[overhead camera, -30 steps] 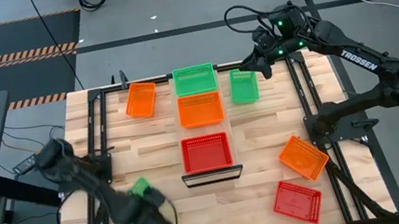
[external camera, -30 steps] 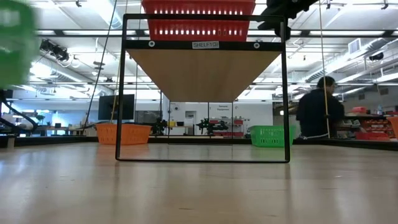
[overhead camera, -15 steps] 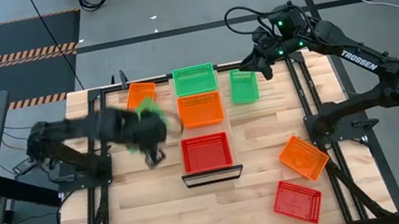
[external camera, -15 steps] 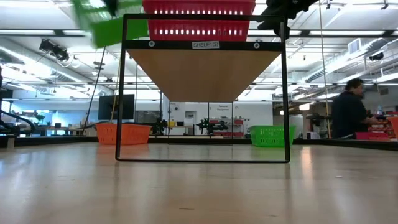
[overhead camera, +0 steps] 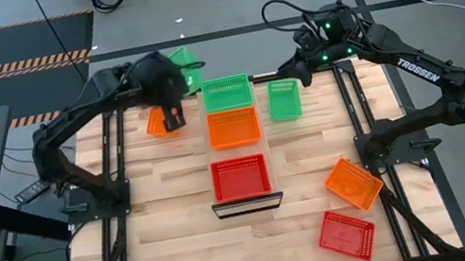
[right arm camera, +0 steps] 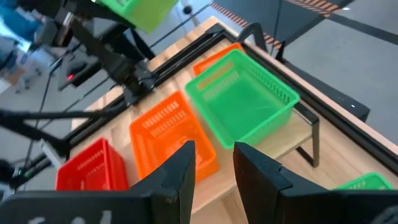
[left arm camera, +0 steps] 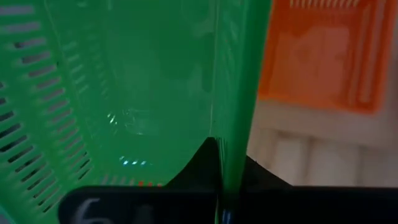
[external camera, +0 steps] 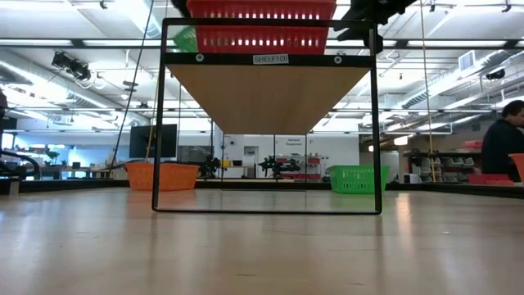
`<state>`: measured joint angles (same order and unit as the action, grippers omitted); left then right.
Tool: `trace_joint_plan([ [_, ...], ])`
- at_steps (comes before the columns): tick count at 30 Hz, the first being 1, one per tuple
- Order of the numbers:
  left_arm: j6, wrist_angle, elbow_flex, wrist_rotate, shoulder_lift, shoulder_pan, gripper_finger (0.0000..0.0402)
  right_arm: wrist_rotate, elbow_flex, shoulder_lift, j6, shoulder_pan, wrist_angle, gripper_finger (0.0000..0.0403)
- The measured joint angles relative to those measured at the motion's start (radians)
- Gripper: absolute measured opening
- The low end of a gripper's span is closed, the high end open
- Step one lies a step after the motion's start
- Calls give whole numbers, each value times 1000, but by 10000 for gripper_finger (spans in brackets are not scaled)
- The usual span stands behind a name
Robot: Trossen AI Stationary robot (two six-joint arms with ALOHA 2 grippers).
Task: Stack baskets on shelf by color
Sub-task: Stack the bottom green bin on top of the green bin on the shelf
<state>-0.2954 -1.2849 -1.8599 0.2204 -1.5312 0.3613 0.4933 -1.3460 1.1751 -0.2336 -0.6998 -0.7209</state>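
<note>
My long pale wooden shelf (overhead camera: 248, 206) carries one green mesh plastic basket (overhead camera: 227, 92) at its far end, one orange mesh basket (overhead camera: 233, 127) in the middle and one red mesh basket (overhead camera: 241, 177) nearest the front, so I judge each colour begun and no stack yet built. Five remain: three loose on the slatted tabletop (overhead camera: 300, 186), another green one (overhead camera: 283, 99) just beside the shelf, and the fifth, a green basket (overhead camera: 184, 59), in my left gripper (overhead camera: 169, 86), clamped on its wall beyond the shelf's far left corner. My right gripper (right arm camera: 211, 163) hovers open and empty near the shelf's far end.
</note>
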Motion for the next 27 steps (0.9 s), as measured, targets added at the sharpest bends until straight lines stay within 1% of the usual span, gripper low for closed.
trace_joint_plan([
  [3, -95, 104, 1, -61, -31, 44, 2, -17, 0, 0, -34, 0, 10, 115],
  [5, -128, 172, 1, -101, -57, 62, 2, -27, 0, 0, -54, 0, 10, 115],
  [10, -142, 259, 1, -141, -126, 75, 3, -30, 0, 0, -89, 0, 10, 115],
  [16, -89, 280, -66, -208, -195, 70, 3, -34, 0, 0, -109, 0, 10, 115],
  [20, -81, 281, -116, -220, -240, 56, 3, -54, 0, 0, -109, 0, 10, 115],
  [24, -31, 273, -123, -254, -272, 48, 4, -55, 0, 0, -109, 0, 9, 115],
  [27, -23, 248, -123, -262, -296, 37, 4, -55, 0, 0, -108, 0, 9, 115],
])
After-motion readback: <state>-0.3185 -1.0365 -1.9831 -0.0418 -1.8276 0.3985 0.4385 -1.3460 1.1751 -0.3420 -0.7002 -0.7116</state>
